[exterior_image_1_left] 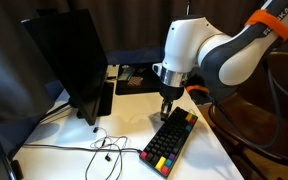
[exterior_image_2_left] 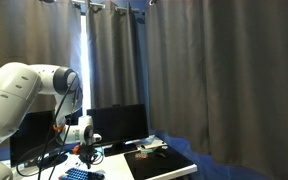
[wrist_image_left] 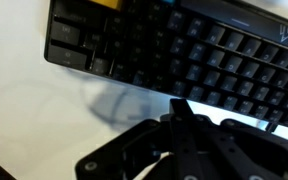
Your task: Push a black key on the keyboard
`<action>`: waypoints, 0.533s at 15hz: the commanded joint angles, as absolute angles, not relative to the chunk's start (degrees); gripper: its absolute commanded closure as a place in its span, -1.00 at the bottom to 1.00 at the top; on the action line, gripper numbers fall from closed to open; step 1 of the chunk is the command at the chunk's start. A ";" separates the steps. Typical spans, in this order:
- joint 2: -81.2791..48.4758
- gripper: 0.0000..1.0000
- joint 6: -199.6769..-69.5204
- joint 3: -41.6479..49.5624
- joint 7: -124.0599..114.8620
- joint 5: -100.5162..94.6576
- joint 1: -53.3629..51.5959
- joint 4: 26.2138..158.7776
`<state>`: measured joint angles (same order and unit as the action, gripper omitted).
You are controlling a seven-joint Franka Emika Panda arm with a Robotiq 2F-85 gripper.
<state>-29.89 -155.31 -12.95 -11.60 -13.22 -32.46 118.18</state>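
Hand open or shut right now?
Shut: in the wrist view the fingertips of the hand meet with no visible gap, close to the keyboard.

Black keyboard [exterior_image_1_left: 170, 140] with red, yellow, green keys, white table [exterior_image_1_left: 134, 110], white arm [exterior_image_1_left: 199, 45], grey curtains [exterior_image_2_left: 204, 70]

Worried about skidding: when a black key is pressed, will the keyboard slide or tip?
The keyboard lies flat and low on the white table, so a downward press likely won't tip it. It looks rigid, probably no flex. A sideways push might slide it.
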 commanded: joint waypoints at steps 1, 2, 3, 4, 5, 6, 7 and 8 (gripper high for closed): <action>-30.95 1.00 -153.68 -11.58 -12.25 -13.77 -34.15 116.64; -31.02 1.00 -153.52 -11.52 -12.24 -13.73 -34.19 116.64; -31.12 1.00 -153.30 -11.50 -12.21 -13.68 -34.22 116.59; -31.22 1.00 -153.24 -11.47 -12.24 -13.65 -34.28 116.57; -31.34 1.00 -153.35 -11.51 -12.24 -13.57 -34.30 116.56; -31.52 1.00 -153.61 -11.61 -12.16 -13.47 -34.28 116.53; -31.69 1.00 -153.66 -11.68 -12.12 -13.38 -34.29 116.46; -31.84 1.00 -153.70 -11.66 -12.14 -13.36 -34.35 116.38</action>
